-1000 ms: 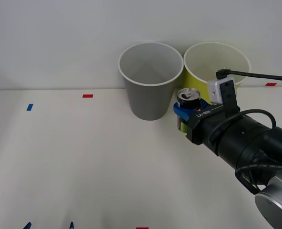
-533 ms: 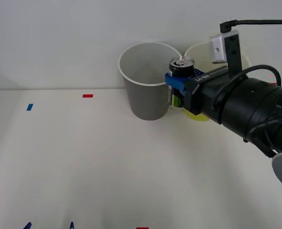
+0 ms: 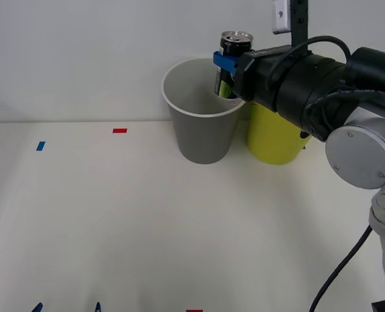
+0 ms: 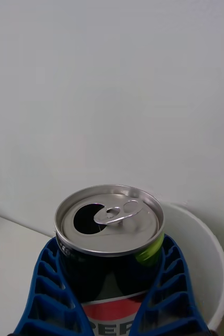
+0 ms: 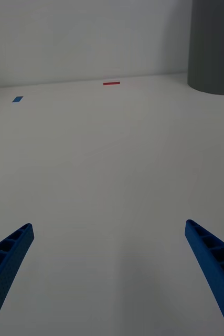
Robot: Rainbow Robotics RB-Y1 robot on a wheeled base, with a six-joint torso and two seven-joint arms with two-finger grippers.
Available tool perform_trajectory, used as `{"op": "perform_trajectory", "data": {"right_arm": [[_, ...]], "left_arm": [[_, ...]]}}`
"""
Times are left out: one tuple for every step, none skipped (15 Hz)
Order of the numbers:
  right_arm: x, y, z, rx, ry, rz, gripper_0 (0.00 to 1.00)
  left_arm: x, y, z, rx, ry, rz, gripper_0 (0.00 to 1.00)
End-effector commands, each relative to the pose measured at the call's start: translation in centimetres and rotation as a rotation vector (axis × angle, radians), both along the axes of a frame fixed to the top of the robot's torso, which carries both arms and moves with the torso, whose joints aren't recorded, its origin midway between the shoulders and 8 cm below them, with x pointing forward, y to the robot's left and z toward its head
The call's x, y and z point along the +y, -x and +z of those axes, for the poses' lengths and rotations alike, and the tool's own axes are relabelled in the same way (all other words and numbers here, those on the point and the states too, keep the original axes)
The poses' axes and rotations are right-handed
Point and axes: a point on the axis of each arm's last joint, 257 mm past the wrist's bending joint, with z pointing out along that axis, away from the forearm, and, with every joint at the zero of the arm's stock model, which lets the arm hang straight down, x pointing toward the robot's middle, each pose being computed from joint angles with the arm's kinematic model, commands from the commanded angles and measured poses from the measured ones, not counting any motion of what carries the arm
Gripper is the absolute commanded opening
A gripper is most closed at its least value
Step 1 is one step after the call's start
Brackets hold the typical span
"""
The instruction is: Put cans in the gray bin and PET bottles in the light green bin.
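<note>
Over the gray bin's (image 3: 202,133) rim, my right end effector (image 3: 224,71) squeezes the can (image 3: 234,45).
If I let go now, it may hit the edge and fall onto the counter (image 3: 147,221); my left end effector (image 5: 112,273) waits open.

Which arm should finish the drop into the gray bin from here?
The right. The right gripper holds the can upright at the gray bin's rim, beside the light green bin. The left gripper hangs open and low over the table, holding nothing.
</note>
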Motion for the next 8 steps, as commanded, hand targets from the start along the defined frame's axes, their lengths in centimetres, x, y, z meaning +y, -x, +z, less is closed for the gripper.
{"op": "perform_trajectory", "data": {"right_arm": [[1.0,-2.7,0.5,-0.053,-0.012,-0.026,0.0],[1.0,-3.5,0.7,-0.069,-0.02,-0.036,0.0],[1.0,-4.2,0.8,-0.081,-0.018,-0.044,0.0],[1.4,-4.8,0.5,-0.085,-0.024,-0.042,0.0],[1.9,-5.4,0.3,-0.091,-0.024,-0.039,0.0],[2.7,-5.9,0.2,-0.109,-0.006,-0.042,0.0],[3.1,-6.7,-0.1,-0.126,0.023,-0.057,0.0],[3.2,-7.2,-0.3,-0.128,0.029,-0.059,0.0]], "left_arm": [[0.0,0.0,0.0,0.0,0.0,0.0,1.0],[0.0,0.0,0.0,0.0,0.0,0.0,1.0],[0.0,0.0,0.0,0.0,0.0,0.0,1.0],[0.0,0.0,0.0,0.0,0.0,0.0,1.0],[0.0,0.0,0.0,0.0,0.0,0.0,1.0],[0.0,0.0,0.0,0.0,0.0,0.0,1.0],[0.0,0.0,0.0,0.0,0.0,0.0,1.0],[0.0,0.0,0.0,0.0,0.0,0.0,1.0]]}}
